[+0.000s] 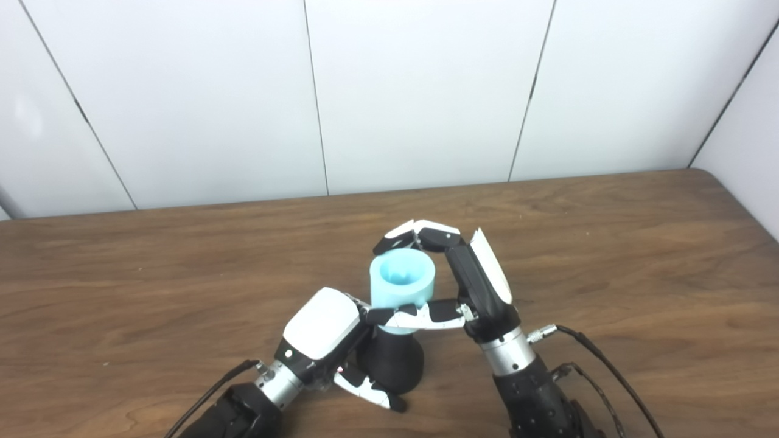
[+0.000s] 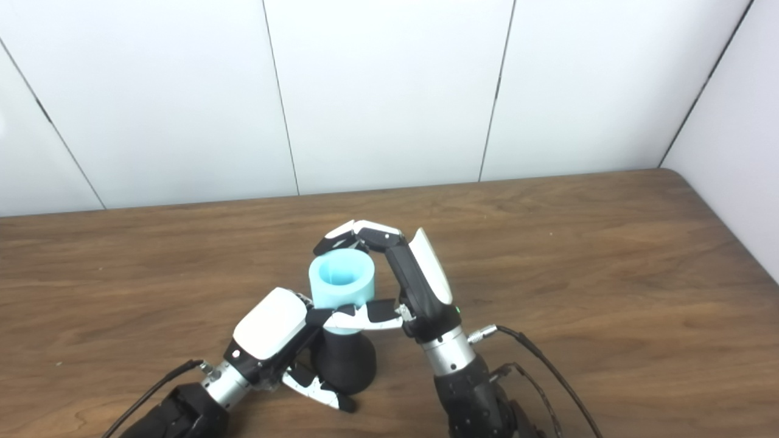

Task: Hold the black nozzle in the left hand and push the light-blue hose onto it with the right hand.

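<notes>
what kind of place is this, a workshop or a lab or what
Most likely a robot test bench in a lab: a bare wooden table against plain white wall panels, with only the left hand on a black nozzle and the right hand around a light-blue hose.

Lighting: bright, even, diffuse, from overhead. Shadows: soft and faint on the wooden table (image 1: pixel 608 255). Glare: mild sheen on the white wall panels (image 1: pixel 420 91). Sharpness: slightly soft overall. Edge distortion: panel seams lean outward toward the frame sides.
</notes>
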`<state>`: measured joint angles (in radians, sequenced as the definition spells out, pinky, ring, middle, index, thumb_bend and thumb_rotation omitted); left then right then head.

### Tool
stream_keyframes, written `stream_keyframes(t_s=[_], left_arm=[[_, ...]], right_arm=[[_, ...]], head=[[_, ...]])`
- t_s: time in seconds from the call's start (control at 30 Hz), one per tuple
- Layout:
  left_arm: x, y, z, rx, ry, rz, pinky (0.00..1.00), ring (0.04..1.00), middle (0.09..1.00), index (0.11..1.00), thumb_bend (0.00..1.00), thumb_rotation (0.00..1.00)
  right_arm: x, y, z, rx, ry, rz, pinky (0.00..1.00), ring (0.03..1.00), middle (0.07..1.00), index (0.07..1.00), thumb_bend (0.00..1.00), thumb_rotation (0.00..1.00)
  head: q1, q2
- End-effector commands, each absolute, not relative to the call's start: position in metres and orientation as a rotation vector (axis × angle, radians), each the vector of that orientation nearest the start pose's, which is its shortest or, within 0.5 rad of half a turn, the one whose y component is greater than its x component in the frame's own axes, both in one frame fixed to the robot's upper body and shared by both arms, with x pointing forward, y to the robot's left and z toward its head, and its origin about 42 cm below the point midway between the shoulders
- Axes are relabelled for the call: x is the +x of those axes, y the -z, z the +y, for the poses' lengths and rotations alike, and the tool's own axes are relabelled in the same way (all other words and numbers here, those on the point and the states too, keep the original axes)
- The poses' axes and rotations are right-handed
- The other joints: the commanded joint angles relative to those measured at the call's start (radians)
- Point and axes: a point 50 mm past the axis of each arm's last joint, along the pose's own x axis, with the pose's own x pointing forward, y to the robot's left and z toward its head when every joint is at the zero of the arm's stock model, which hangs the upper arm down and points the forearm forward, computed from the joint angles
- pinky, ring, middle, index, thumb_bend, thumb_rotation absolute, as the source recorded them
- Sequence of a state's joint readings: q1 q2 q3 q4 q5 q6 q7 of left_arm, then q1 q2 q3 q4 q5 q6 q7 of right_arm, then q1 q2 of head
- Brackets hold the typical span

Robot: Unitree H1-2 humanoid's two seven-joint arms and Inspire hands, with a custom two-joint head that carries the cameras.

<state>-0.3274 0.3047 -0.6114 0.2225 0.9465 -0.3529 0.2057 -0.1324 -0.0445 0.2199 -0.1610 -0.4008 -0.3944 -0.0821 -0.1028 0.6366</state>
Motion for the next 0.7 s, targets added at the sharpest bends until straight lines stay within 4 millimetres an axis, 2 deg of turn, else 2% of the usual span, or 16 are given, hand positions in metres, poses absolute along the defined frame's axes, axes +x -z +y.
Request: stream_keyframes(t_s=[0.0,0.07,0.67], left_arm=[[0.2801,-0.0496,0.1391,1.189,0.785,-0.52,0.08,0.137,0.213,0.481,0.52,0.04],[0.2799,-0.0497,0.1393,1.185,0.783,-0.521,0.08,0.135,0.212,0.481,0.52,0.04],[0.28,-0.0496,0.1395,1.184,0.786,-0.523,0.08,0.133,0.206,0.481,0.52,0.04]], right_arm=[[0.2941,-0.187,-0.1438,-0.428,-0.243,-0.716,0.12,0.162,0.448,0.506,0.52,0.0],[0.2944,-0.1851,-0.1448,-0.438,-0.242,-0.72,0.1,0.135,0.466,0.487,0.53,0.0],[0.2917,-0.1844,-0.1423,-0.446,-0.245,-0.741,0.11,0.149,0.472,0.482,0.53,0.0]], head=[[0.0,0.0],[-0.001,0.002],[-0.003,0.004]])
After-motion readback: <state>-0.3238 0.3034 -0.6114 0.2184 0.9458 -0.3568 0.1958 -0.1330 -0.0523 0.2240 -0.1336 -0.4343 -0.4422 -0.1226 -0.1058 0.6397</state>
